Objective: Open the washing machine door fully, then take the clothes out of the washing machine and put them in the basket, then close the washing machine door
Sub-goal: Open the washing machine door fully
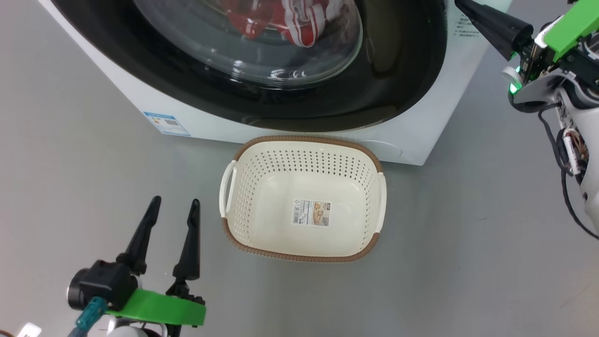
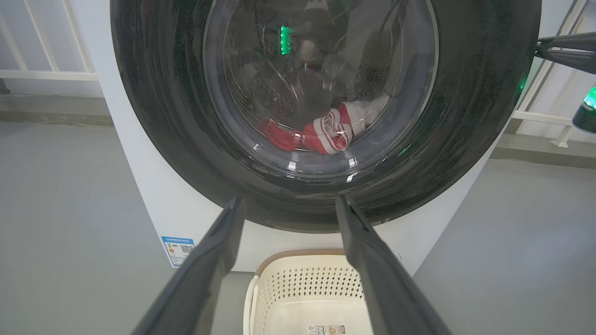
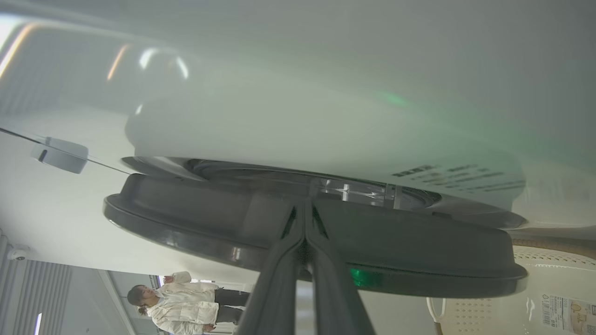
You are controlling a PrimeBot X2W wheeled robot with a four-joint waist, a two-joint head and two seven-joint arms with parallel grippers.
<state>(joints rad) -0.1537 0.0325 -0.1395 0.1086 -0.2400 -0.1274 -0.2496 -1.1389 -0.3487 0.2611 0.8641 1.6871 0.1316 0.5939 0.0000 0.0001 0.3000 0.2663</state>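
Washing machine door [image 2: 321, 70], black-rimmed, slightly open; jaws: left wide, empty, right closed.

fingers [image 1: 142, 234]: long, black, tapered | wrist brackets [image 1: 159, 309]: bright green (small lamp [image 1: 514, 87] glows green) | cables [image 1: 557, 150]: black

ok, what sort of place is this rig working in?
Probably a lab or test room, not a home laundry: the front-loading washing machine stands on a bare grey floor, white railing behind it, and a person stands in the background.
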